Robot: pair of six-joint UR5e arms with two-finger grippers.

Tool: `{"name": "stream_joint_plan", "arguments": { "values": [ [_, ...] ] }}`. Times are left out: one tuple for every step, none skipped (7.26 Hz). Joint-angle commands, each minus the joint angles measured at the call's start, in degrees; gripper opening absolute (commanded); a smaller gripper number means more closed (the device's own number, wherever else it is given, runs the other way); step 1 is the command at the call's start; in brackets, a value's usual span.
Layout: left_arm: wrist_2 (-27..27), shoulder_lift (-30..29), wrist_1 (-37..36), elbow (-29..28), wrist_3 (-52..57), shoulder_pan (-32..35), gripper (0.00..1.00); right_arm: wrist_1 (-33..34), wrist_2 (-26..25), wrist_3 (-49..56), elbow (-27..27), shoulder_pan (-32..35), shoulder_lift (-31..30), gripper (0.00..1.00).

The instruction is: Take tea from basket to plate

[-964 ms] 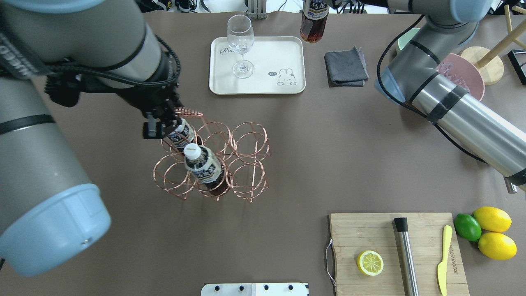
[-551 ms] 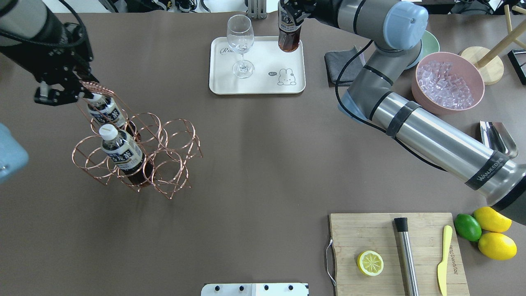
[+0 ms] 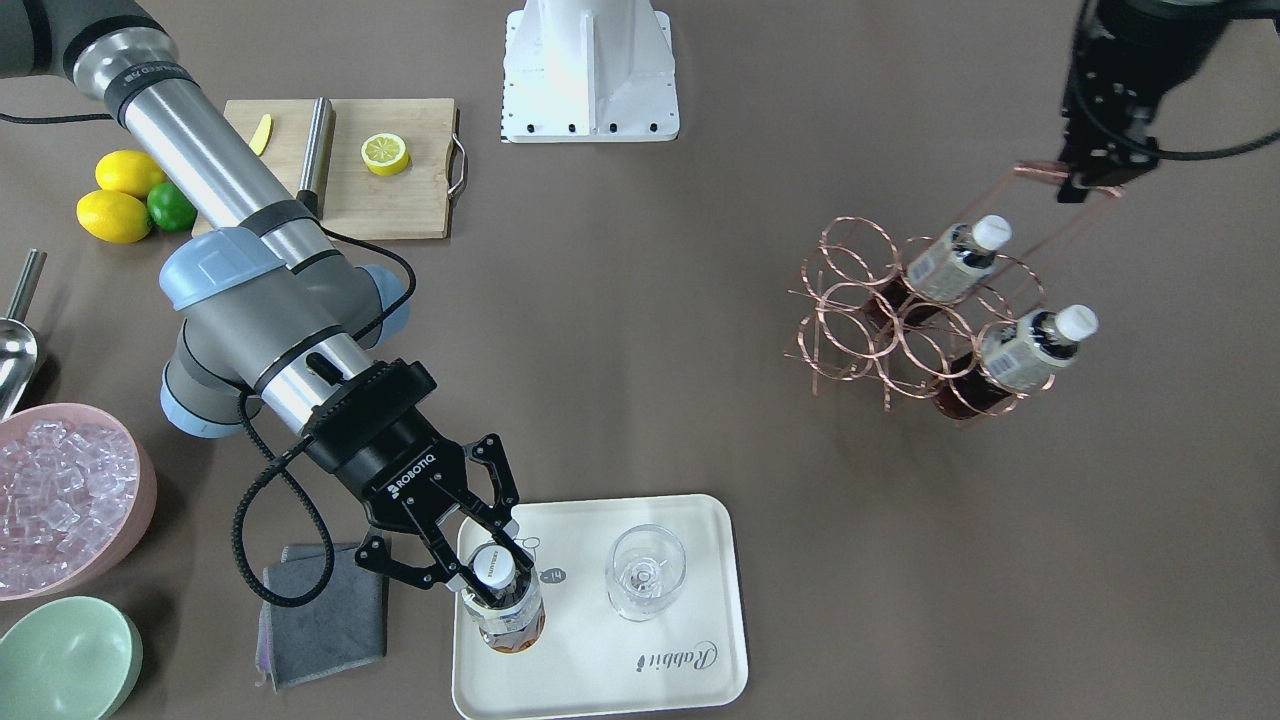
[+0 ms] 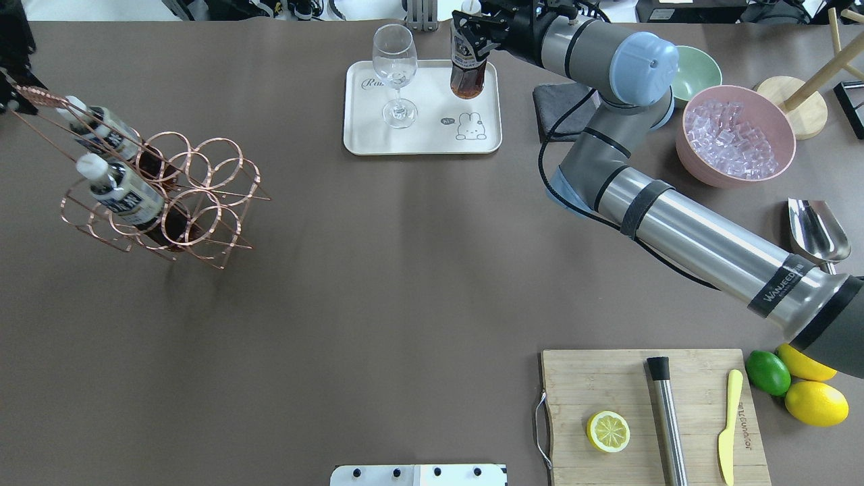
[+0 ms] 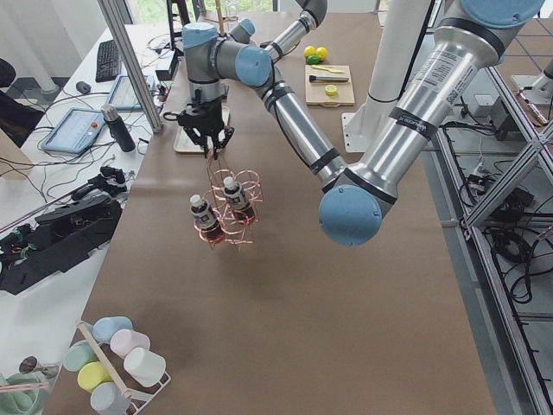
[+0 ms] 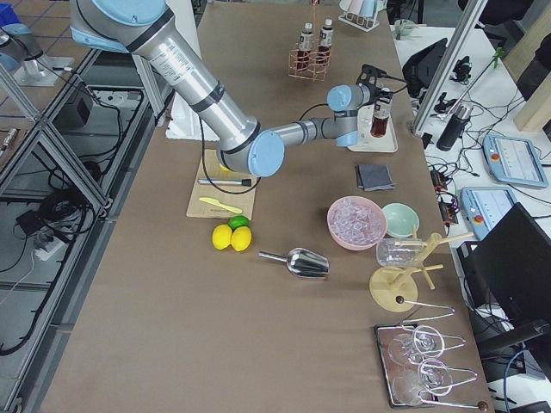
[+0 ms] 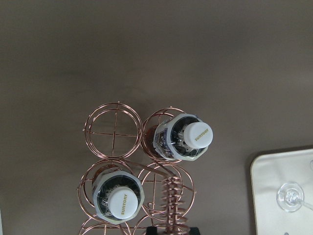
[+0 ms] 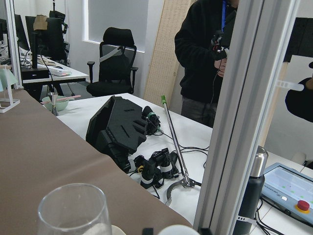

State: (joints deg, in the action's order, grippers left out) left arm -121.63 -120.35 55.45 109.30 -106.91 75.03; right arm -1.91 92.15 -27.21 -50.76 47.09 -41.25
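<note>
The tea (image 3: 505,615) is just above the plate (image 3: 580,685), still being lowered, near its edge.
The right gripper (image 3: 488,560) is straddling the bottle's neck, and I cannot tell whether it is squeezing; leaving sideways once the tea stands would be risking tipping it toward the glass (image 3: 645,572). The left gripper (image 3: 1088,185) is pinching the basket (image 3: 858,240) handle.

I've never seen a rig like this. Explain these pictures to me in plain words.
Two robot arms work at a brown table. One camera looks from across the table, one from behind the robot, two from the table's ends, one rides each wrist. The right tool straddles the neck of a tea bottle just above the cream tray, beside a glass. The left tool holds the copper basket by its handle; two more bottles sit in it. Also there: ice bowl, green bowl, cloth, cutting board, lemons, lime.
</note>
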Motion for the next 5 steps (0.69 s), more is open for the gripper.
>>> {"name": "stream_joint_plan", "arguments": {
  "values": [
    [-0.19,0.46,15.42,-15.57,1.01,8.08,0.0,-1.08,-0.13,-2.48,0.58,-1.12,-0.15,0.0],
    [-0.18,-1.01,21.66,-25.09,0.4,9.68,0.0,-1.08,-0.56,-2.67,0.58,-1.48,-0.23,0.0],
    [-0.1,-4.16,27.29,-32.93,-1.78,11.34,0.0,-1.17,-0.74,-2.67,0.49,-1.91,-0.5,0.0],
    [1.04,-4.89,31.96,-37.36,-2.24,11.45,0.0,-1.78,-1.0,-2.67,0.58,-2.27,-0.59,0.0],
    [3.14,-5.76,35.57,-40.28,-3.29,11.45,0.0,-1.87,-1.62,-2.67,0.49,-2.71,-0.85,0.0]
  ]
}}
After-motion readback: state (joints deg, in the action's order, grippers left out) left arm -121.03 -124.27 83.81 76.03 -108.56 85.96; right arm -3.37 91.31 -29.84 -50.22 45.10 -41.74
